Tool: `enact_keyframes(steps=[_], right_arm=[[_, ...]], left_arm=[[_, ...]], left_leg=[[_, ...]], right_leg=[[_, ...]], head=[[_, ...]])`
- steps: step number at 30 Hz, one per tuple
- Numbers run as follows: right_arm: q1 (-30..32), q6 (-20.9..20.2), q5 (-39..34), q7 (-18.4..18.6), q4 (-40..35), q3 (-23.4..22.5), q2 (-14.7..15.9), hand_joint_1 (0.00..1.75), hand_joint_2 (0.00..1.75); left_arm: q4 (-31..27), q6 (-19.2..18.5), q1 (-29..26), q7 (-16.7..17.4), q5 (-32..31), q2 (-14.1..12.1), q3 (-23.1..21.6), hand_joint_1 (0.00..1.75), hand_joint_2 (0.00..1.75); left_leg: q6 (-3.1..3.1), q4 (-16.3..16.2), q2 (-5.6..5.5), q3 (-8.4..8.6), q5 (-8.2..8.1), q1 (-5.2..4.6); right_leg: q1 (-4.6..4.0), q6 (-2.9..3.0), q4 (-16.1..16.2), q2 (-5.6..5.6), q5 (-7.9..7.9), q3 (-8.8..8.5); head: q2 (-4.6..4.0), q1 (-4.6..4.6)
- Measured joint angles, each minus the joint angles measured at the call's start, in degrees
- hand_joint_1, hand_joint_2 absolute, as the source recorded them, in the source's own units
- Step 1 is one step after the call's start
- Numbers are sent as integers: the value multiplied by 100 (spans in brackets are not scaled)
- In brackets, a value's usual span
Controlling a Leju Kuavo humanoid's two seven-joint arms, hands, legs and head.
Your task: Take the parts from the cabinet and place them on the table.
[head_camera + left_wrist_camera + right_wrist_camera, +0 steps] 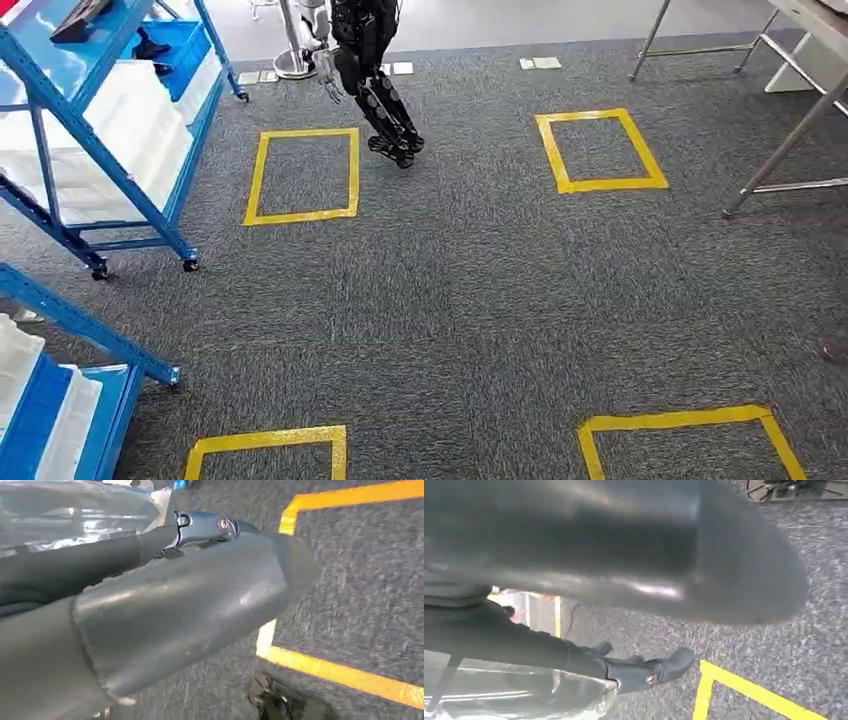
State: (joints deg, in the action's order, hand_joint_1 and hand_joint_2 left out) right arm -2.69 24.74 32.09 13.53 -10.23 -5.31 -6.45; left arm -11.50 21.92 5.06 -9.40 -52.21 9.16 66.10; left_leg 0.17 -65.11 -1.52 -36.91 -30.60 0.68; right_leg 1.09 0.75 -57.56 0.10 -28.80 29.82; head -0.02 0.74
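Note:
In the left wrist view my left hand (pixel 165 595) has its thick grey thumb in front and a dark finger (pixel 210 527) lying along a clear plastic bag (pixel 75 515), which it holds. My right hand (pixel 614 555) likewise grips a clear plastic bag (pixel 524 695), with a dark finger (pixel 639 672) wrapped along the bag's edge. What the bags contain is too blurred to tell. The blue cabinet (pixel 100 150) with white bins stands at the left of the head view. Metal legs of the table (pixel 790 140) are at the far right.
Grey carpet carries yellow tape squares (pixel 302 175) (pixel 598 150) (pixel 690 440). A second blue rack (pixel 70 330) with white bins is at the near left. Another dark-legged robot (pixel 370 70) stands at the far middle. A dark shoe (pixel 835 348) shows at the right edge.

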Motion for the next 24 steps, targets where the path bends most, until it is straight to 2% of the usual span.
enact_keyframes(steps=[2, 3, 5, 6, 7, 8, 9, 10, 11, 13, 14, 15, 16, 17, 18, 19, 20, 21, 22, 23, 24], right_arm=[[21, 2, -2, 0, 0, 0, 2, 0, 0], [23, 2, -7, 0, 0, -2, 9, 0, 0], [22, 2, -13, 0, 0, -2, 9, 0, 0], [13, 4, -13, 0, 0, -2, 9, 0, 0], [8, 4, -9, -2, 0, 0, 6, 0, 0], [4, 4, 9, -11, 0, 0, 2, 0, 0], [4, 4, 15, -20, 0, 0, 0, 0, 0], [10, 4, 20, -28, 0, 0, -5, 0, 0], [-2, 4, 20, -28, 0, 0, -2, 0, 0], [-29, 4, 37, -37, -2, 0, -15, 0, 0], [-36, 9, 46, -42, -9, 0, -11, 0, 0], [-39, 9, 55, -46, -9, 0, -7, 0, 0], [-21, 11, 55, -46, -9, 0, -7, 0, 0], [-14, 11, 57, -46, -9, 0, -4, 0, 0], [-5, 11, 68, -46, -9, 0, 2, 0, 0], [0, 9, 77, -46, -9, 0, 4, 0, 0], [7, 9, 87, -46, -9, 2, 4, 0, 0], [12, 0, 94, -46, -9, 2, 11, 0, 0], [13, -9, 114, -53, -9, 4, 20, 0, 0], [7, -20, 124, -65, -9, 4, 31, 0, 0], [6, -20, 133, -66, -9, 7, 30, 0, 0]], left_arm=[[2, 0, 7, -2, -11, 4, -4, 0, 0], [0, 0, 3, -2, -15, 4, -4, 0, 0], [0, 0, -3, -2, -22, 4, -4, 0, 0], [0, 0, -8, -2, -35, 2, -2, 0, 0], [0, 0, -7, -2, -57, 2, -2, 0, 0], [0, 9, 0, -15, -59, 2, -2, 0, 0], [-2, 11, 22, -24, -61, 2, -2, 0, 0], [-2, 15, 41, -31, -61, 4, -4, 0, 0], [-2, 20, 42, -35, -61, 7, -4, 0, 0], [-2, 33, 36, -42, -61, 4, -2, 0, 0], [-2, 37, 33, -42, -61, 11, -2, 0, 0], [-2, 39, 36, -44, -61, 22, -4, 0, 0], [-7, 44, 52, -44, -59, 20, -2, 0, 0], [-11, 44, 62, -44, -59, 20, -2, 0, 0], [-11, 44, 64, -44, -59, 20, -4, 0, 0], [-11, 44, 60, -44, -57, 20, -2, 0, 0], [-11, 46, 55, -42, -48, 20, 2, 0, 0], [-11, 50, 48, -42, -39, 22, 4, 0, 0], [-11, 57, 46, -37, -29, 33, 7, 0, 0], [-11, 67, 46, -33, -13, 39, 7, 0, 0], [-11, 81, 45, -31, -9, 37, 9, 0, 0]], left_leg=[[-28, -896, 107, -431, -378, 12], [-32, -1058, 123, -512, -387, 12], [-26, -1004, 136, -482, -301, 12], [-15, -628, 158, -281, -58, 12], [5, -147, 228, -16, 174, 6], [40, 340, 412, 264, 355, -6], [88, 615, 689, 405, 299, -70], [118, 628, 582, 407, 332, -72], [126, 627, 529, 382, 331, -87], [186, 672, 389, 381, 356, -112], [246, 776, 329, 447, 432, -14], [261, 810, 279, 459, 449, -37], [297, 806, 207, 444, 476, -26], [304, 806, 124, 429, 483, -27], [306, 802, 39, 418, 486, -27], [299, 799, -49, 415, 491, -23], [290, 797, -131, 419, 495, -13], [278, 789, -220, 419, 495, -2], [250, 772, -310, 420, 496, 19], [197, 738, -385, 411, 482, 42], [145, 698, -423, 381, 463, 48]], right_leg=[[-49, 18, -3, -179, -16, 4], [-60, 24, -4, -243, -21, 4], [-72, 30, -4, -308, -26, 1], [-75, 40, -4, -384, -37, -9], [-80, 43, -4, -442, -44, -25], [-92, 30, -3, -493, -60, -47], [-142, 9, -8, -548, -83, -62], [-161, -24, -2, -587, -100, -53], [-158, -35, -3, -639, -101, -79], [-154, -77, 21, -768, -109, -115], [-192, -114, -31, -715, -158, -83], [-135, -126, -223, -372, -267, -24], [-111, -93, -609, -193, -472, 161], [-85, -72, -1076, -105, -666, 387], [-57, -72, -1483, -67, -807, 593], [-39, -112, -1726, -59, -837, 720], [-18, -167, -1686, -57, -768, 710], [16, -251, -1395, -52, -594, 587], [59, -341, -916, -16, -361, 374], [119, -429, -378, 118, -141, 130], [154, -462, -113, 337, -112, 30]], head=[[0, -9], [0, -4], [0, -9], [0, -2], [0, -5], [0, -4], [0, -5], [0, -33], [0, -22], [0, -13], [0, -24], [0, -40], [2, -48], [0, -61], [0, -57], [2, -64], [0, -59], [0, -64], [2, -59], [0, -61], [0, -70]])
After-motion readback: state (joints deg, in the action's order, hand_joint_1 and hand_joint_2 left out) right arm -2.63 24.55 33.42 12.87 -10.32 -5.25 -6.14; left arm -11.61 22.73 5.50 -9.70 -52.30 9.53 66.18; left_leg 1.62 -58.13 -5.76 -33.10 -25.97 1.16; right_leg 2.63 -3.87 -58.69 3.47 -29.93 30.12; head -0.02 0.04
